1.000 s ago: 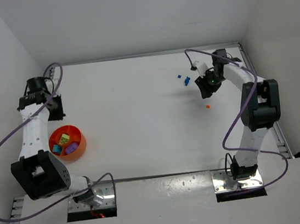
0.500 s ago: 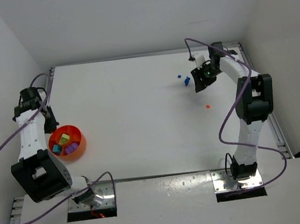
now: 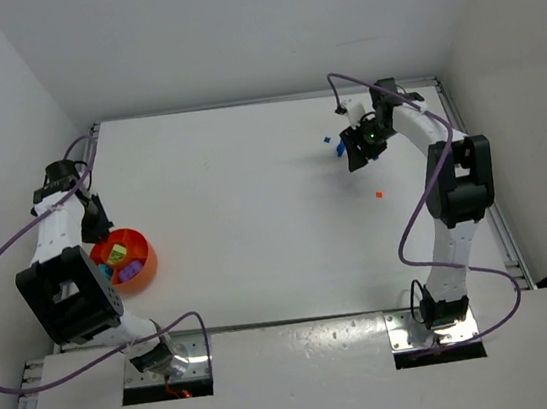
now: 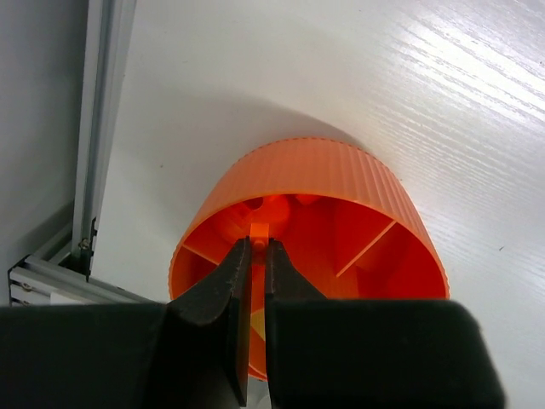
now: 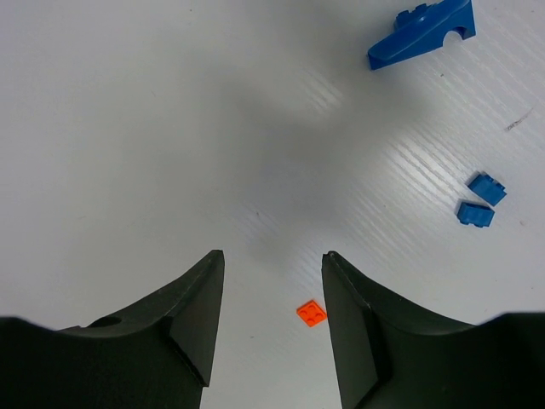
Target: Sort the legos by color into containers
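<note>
Left tool [image 4: 258, 245] clamped on thin orange lego [image 4: 260, 231], over orange bowl [image 4: 341, 170] — right tool [image 5: 272, 257] apart, near blue legos [image 5: 420, 32].

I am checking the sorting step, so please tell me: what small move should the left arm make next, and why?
Probably open the left jaws slightly: they are shut on a tiny orange plastic piece, held over the round ribbed orange plastic bowl, so it should drop inside.

I see a white table [image 3: 255, 217] beneath me. An aluminium rail [image 4: 98, 128] runs along the table's left edge and a second rail [image 3: 507, 234] along its right edge. Plain white walls [image 3: 230, 29] rise around the table.
</note>
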`<action>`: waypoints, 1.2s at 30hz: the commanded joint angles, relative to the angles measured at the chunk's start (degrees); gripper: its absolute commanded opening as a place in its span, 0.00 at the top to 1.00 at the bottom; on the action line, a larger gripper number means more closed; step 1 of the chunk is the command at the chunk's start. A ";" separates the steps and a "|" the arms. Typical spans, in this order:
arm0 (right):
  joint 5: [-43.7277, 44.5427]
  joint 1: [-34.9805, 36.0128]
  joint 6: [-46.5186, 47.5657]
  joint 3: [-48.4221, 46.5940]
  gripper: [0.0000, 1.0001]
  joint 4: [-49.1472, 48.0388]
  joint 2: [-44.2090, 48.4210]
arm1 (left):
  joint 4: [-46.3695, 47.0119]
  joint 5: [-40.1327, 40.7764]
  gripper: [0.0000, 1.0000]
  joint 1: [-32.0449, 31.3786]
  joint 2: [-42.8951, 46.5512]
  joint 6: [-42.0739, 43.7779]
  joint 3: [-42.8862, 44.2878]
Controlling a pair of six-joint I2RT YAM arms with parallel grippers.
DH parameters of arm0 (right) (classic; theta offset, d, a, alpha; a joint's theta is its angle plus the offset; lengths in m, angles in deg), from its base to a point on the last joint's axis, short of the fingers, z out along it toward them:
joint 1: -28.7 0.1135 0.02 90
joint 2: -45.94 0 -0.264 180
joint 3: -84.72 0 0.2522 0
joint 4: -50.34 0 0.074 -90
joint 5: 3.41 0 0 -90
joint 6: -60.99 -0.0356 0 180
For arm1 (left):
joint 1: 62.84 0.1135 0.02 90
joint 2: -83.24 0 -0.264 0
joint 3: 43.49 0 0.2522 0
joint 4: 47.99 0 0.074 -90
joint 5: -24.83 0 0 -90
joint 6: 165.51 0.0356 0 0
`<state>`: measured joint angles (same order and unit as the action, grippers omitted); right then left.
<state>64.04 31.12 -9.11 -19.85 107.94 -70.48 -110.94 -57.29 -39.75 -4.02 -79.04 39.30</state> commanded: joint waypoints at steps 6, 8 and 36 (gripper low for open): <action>0.92 0.66 -0.56 -0.43 0.49 -1.21 1.46 | 1.46 -1.46 0.82 0.55 -1.15 -0.69 1.71; 1.45 0.66 -0.56 -0.43 0.49 -1.21 1.46 | 1.46 -1.46 0.78 0.55 -1.15 -0.69 1.72; 3.56 -1.10 4.01 3.89 0.51 -1.21 1.47 | -1.26 -0.41 0.63 -0.50 7.46 0.89 -1.26</action>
<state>67.56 30.02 -6.03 -13.71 107.06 -70.46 -112.36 -57.88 -39.99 1.40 -78.69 38.91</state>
